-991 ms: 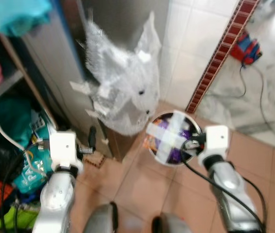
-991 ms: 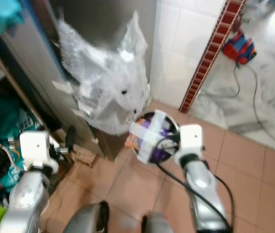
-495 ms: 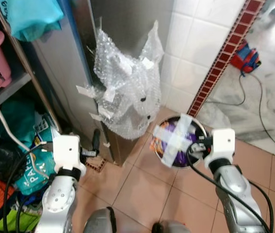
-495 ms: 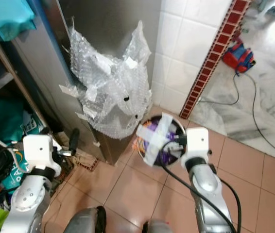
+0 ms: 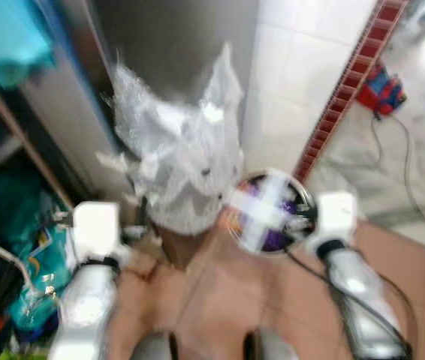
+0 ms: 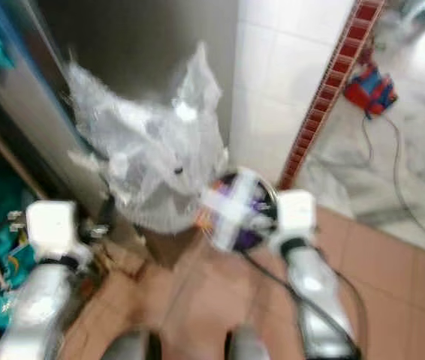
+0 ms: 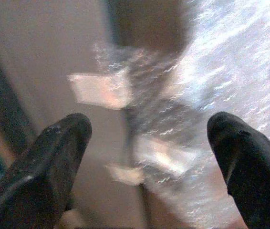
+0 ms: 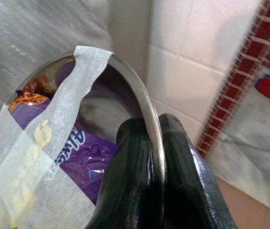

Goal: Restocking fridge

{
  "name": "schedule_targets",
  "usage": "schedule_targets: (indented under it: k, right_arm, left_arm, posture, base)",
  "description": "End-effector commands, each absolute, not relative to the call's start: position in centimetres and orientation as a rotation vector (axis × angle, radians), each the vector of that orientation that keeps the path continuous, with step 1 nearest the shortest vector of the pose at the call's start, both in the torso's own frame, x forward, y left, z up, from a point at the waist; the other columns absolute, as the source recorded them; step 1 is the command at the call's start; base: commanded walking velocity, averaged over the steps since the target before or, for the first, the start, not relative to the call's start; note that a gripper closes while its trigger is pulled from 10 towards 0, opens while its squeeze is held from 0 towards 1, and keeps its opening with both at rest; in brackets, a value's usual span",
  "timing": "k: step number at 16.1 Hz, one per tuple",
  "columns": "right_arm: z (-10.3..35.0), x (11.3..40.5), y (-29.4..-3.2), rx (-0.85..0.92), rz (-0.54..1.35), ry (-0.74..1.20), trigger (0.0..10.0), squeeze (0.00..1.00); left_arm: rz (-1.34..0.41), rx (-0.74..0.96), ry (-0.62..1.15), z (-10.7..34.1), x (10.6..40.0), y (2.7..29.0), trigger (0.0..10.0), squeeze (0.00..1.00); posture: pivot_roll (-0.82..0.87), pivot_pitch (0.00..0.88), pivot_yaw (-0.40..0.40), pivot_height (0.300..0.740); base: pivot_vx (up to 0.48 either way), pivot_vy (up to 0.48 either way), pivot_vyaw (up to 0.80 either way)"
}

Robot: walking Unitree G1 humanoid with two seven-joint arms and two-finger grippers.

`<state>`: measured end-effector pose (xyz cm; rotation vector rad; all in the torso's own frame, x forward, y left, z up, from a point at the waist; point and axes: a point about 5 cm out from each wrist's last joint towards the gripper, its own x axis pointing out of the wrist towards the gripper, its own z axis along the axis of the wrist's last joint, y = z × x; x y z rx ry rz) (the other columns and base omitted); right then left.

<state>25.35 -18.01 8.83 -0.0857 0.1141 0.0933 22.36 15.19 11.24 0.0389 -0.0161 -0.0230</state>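
Taped bowl point(image 8: 140, 105) rim pinched in right end effector point(image 8: 155, 143); left end effector point(image 7: 149, 143) wide; packets half-hidden.

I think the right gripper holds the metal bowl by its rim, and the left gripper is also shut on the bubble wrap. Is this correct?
Not quite. The right gripper does hold the metal bowl by its rim, but the left gripper is not shut on the bubble wrap. The left wrist view shows its fingers wide apart, with the wrap ahead of them, not between them.

My two silver arms point(image 5: 85, 300) end in white wrist blocks point(image 5: 96, 229), black cables point(image 5: 363, 300) and glossy black fingers point(image 7: 49, 167).
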Motion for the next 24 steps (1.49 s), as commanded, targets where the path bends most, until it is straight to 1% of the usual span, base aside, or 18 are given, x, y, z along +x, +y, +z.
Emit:
schedule_targets:
  k: [1, 5, 8, 10, 12, 13, 15, 19, 22, 24]
  right_arm:
    - [9.2, 25.3, -18.1, -0.083, 0.084, 0.095, 10.0, 0.00]
    - [9.2, 25.6, -17.9, -0.085, 0.089, 0.091, 10.0, 0.00]
    - [9.2, 25.5, -17.7, -0.090, 0.101, 0.092, 10.0, 0.00]
    - [9.3, 25.6, -17.8, -0.094, 0.099, 0.089, 10.0, 0.00]
    - [9.3, 25.6, -17.9, -0.100, 0.095, 0.081, 10.0, 0.00]
    - [9.3, 25.6, -17.9, -0.100, 0.095, 0.081, 10.0, 0.00]
    - [9.3, 25.6, -17.8, -0.100, 0.099, 0.083, 10.0, 0.00]
    - [9.5, 25.8, -17.9, -0.118, 0.105, 0.073, 10.0, 0.00]
    - [9.6, 25.7, -18.1, -0.121, 0.102, 0.072, 10.0, 0.00]
    - [9.4, 25.6, -18.0, -0.121, 0.104, 0.080, 10.0, 0.00]
  left_arm:
    - [-0.004, 0.066, 0.002, 10.9, 22.0, 15.7, 10.0, 0.00]
    - [0.012, 0.074, -0.049, 12.1, 23.6, 16.0, 10.0, 0.00]
    - [0.045, 0.058, -0.104, 13.6, 26.4, 16.8, 10.0, 0.00]
    - [0.035, 0.055, -0.125, 14.1, 27.3, 16.7, 10.0, 0.00]
    - [0.005, 0.047, -0.149, 14.6, 28.2, 16.1, 10.0, 0.00]
    - [0.005, 0.047, -0.149, 14.6, 28.2, 16.1, 10.0, 0.00]
    - [-0.003, 0.016, -0.178, 15.5, 29.8, 15.3, 10.0, 0.00]
    - [-0.016, -0.037, -0.201, 16.4, 31.7, 14.3, 10.0, 0.00]
    - [-0.047, -0.064, -0.191, 16.3, 32.0, 13.7, 10.0, 0.00]
    - [-0.069, -0.107, -0.151, 15.6, 32.4, 13.6, 10.0, 0.00]
  posture:
    - [0.02, 0.127, -0.013, 0.740]
    - [0.02, 0.136, -0.012, 0.740]
    - [0.00, 0.144, -0.008, 0.740]
    - [-0.01, 0.140, -0.004, 0.740]
    - [-0.01, 0.140, -0.006, 0.740]
    - [-0.01, 0.140, -0.006, 0.740]
    - [-0.01, 0.143, -0.009, 0.740]
    - [-0.02, 0.149, -0.005, 0.740]
    - [-0.02, 0.154, -0.005, 0.740]
    - [-0.02, 0.159, -0.007, 0.740]
  base:
    - [0.000, 0.000, 0.00]
    - [0.000, 0.000, 0.00]
    - [0.000, 0.000, 0.00]
    - [0.000, 0.000, 0.00]
    - [0.000, 0.000, 0.00]
    - [0.000, 0.000, 0.00]
    - [0.000, 0.000, 0.00]
    - [0.000, 0.000, 0.00]
    - [0.000, 0.000, 0.00]
    - [0.000, 0.000, 0.00]
